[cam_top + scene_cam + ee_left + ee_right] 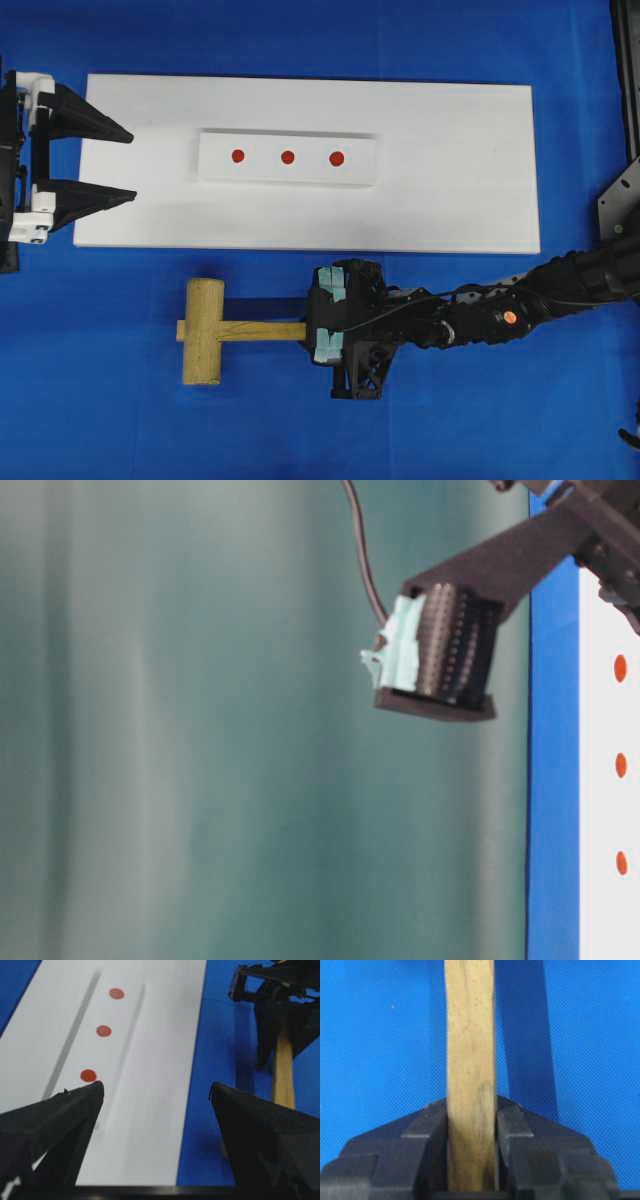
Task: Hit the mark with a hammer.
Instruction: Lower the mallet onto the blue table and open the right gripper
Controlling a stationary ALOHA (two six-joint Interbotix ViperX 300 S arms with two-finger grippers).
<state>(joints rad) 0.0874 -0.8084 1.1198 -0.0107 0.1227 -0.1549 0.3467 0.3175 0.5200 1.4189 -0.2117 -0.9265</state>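
The hammer lies on the blue cloth in front of the white board, with its thick wooden head to the left and its flat handle running right. My right gripper is shut on the handle. The right wrist view shows the handle pinched between both jaws of that gripper. Three red marks sit in a row on a raised white strip. My left gripper hovers open over the board's left end, empty. The nearest mark shows just past its left fingertip.
The white board covers most of the table's middle, and blue cloth surrounds it. The right arm stretches in from the right edge. In the table-level view, one taped finger hangs beside the board's edge.
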